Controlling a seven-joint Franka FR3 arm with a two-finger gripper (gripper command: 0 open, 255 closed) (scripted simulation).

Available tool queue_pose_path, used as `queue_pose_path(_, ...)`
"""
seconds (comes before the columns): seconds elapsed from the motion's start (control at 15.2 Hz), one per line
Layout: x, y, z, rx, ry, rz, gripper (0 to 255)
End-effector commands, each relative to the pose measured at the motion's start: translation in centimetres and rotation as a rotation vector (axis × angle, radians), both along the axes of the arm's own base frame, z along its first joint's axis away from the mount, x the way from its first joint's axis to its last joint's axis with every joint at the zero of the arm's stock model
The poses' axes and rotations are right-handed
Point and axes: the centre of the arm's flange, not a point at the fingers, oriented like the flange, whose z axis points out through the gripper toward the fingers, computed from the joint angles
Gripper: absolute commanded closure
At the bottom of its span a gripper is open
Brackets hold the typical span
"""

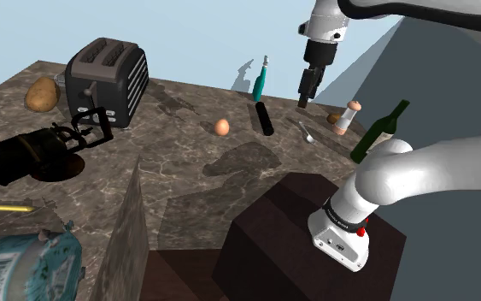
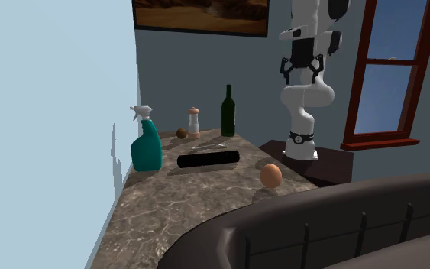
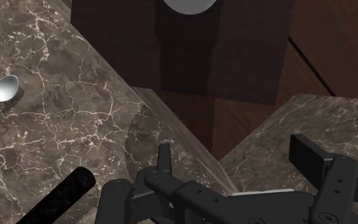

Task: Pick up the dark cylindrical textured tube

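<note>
The dark textured tube (image 1: 264,117) lies flat on the marble counter (image 1: 187,162), between a teal spray bottle (image 1: 260,79) and an egg (image 1: 222,126). In the second exterior view the tube (image 2: 208,159) rests to the right of the spray bottle (image 2: 146,145). My gripper (image 1: 305,98) hangs well above the counter, to the shoulder view's right of the tube, and touches nothing. Its fingers stand apart in the second exterior view (image 2: 302,72). In the wrist view one end of the tube (image 3: 56,200) shows beside the open gripper (image 3: 238,159).
A spoon (image 1: 307,132), a shaker (image 1: 346,117) and a green bottle (image 1: 380,130) stand near the counter's edge by the dark stand (image 1: 281,231). A toaster (image 1: 108,81) and a potato (image 1: 42,94) sit at the shoulder view's far left.
</note>
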Motion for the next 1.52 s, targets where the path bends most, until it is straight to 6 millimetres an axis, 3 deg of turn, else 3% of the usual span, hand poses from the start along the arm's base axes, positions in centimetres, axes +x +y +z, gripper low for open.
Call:
queue_pose_path(0.0,0.0,0.0,0.0,0.0,0.0,0.0,0)
queue_pose_path(0.73,8.7,-6.6,-8.9,-0.004,-0.056,-0.242,0)
queue_pose_path(1.45,16.0,-15.1,-17.4,-0.008,-0.113,-0.483,0)
